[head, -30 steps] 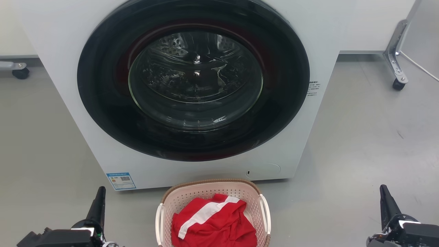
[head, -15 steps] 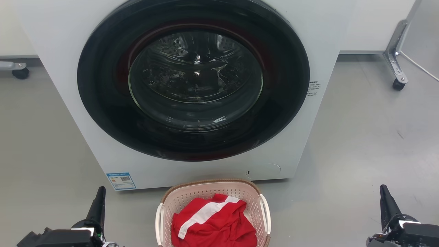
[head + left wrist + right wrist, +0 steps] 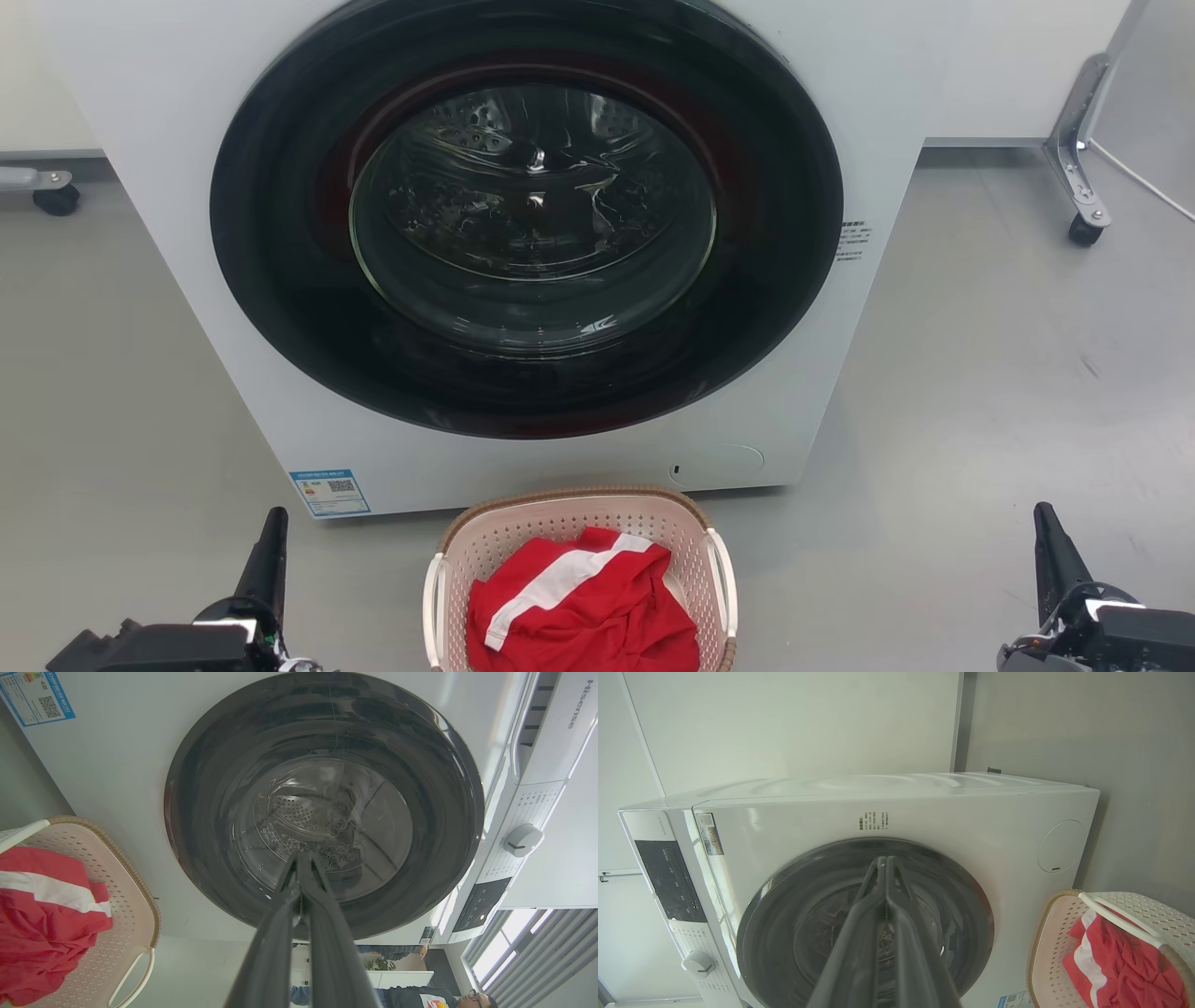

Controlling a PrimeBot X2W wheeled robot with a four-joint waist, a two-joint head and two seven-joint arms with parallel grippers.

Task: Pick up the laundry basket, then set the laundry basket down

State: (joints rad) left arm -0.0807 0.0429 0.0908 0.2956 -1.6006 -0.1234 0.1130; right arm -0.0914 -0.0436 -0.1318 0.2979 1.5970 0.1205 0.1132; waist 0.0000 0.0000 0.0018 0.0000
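Grey floor bears laundry basket, apparently untouched.

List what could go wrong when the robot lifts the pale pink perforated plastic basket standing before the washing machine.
1. The left gripper and right gripper are shut and wide of the pale pink perforated laundry basket; closing in unopened, they might shove its thin white handles.
2. The basket stands close to the white washing machine; a forward swing could strike it.
3. An uneven lift might tip out the loose red-and-white garment.
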